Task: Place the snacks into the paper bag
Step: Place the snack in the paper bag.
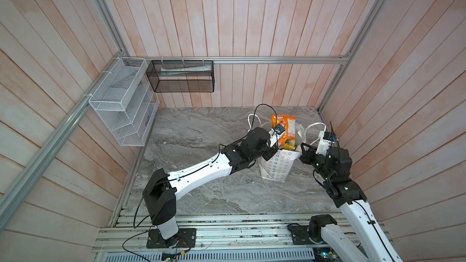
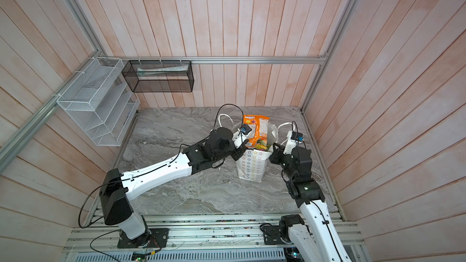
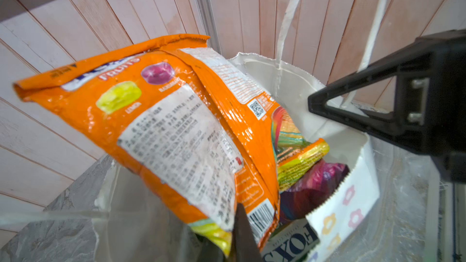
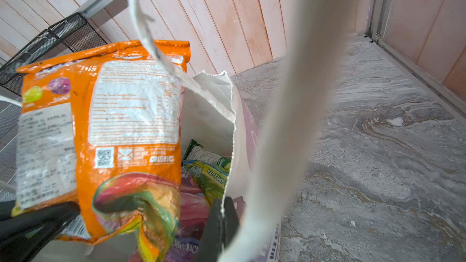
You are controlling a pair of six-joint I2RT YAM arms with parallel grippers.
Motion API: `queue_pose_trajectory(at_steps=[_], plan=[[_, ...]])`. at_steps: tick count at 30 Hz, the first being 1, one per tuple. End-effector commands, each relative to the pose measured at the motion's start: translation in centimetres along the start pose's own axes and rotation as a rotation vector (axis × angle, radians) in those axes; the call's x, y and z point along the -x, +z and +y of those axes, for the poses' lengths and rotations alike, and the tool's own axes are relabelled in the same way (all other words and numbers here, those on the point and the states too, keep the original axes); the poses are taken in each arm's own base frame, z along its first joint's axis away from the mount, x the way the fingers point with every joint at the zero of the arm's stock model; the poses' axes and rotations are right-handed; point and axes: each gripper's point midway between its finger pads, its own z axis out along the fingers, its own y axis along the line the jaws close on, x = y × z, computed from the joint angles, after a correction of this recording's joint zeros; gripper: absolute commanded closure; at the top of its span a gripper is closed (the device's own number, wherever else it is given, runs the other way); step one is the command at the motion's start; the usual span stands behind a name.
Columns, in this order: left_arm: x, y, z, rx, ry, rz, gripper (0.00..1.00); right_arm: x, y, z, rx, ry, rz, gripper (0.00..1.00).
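Note:
The white paper bag [image 1: 274,167] [image 2: 251,167] stands upright at the right of the marble table. An orange snack pouch [image 1: 283,127] [image 2: 256,127] [image 3: 176,112] [image 4: 113,112] sticks up tilted out of its mouth. My left gripper [image 1: 269,155] [image 3: 234,245] is shut on the pouch's lower edge, at the bag's left rim. My right gripper [image 1: 301,148] [image 4: 222,218] is shut on the serrated right rim of the paper bag [image 4: 214,112]. Inside lie more snacks: a green one [image 4: 209,170], a purple one [image 3: 312,185] and one lettered FOX'S [image 3: 295,243].
A white wire rack [image 1: 123,102] and a black mesh basket [image 1: 181,76] hang on the walls at the back left. The bag's cord handles [image 1: 252,119] loop outward; one handle [image 4: 290,122] hangs blurred across the right wrist view. Bare marble table [image 1: 201,134] lies left of the bag.

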Motion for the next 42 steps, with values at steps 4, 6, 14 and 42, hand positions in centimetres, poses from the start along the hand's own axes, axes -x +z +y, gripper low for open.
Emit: queue_pose_trajectory(at_steps=[4, 6, 14, 42], plan=[[-0.3, 1.6, 2.7, 0.121, 0.039, 0.011, 0.76, 0.9, -0.2, -0.1, -0.005, -0.015, -0.042, 1.0], [-0.2, 1.5, 2.9, 0.12, 0.027, 0.009, 0.65, 0.9, -0.1, -0.1, -0.007, -0.015, -0.043, 1.0], [0.8, -0.3, 3.0, 0.104, -0.006, -0.005, 0.35, 0.8, -0.1, -0.2, -0.007, -0.014, -0.039, 1.0], [7.8, 2.6, 7.1, -0.159, -0.361, 0.075, 0.0, 0.7, 0.1, -0.3, -0.012, -0.014, -0.036, 1.0]])
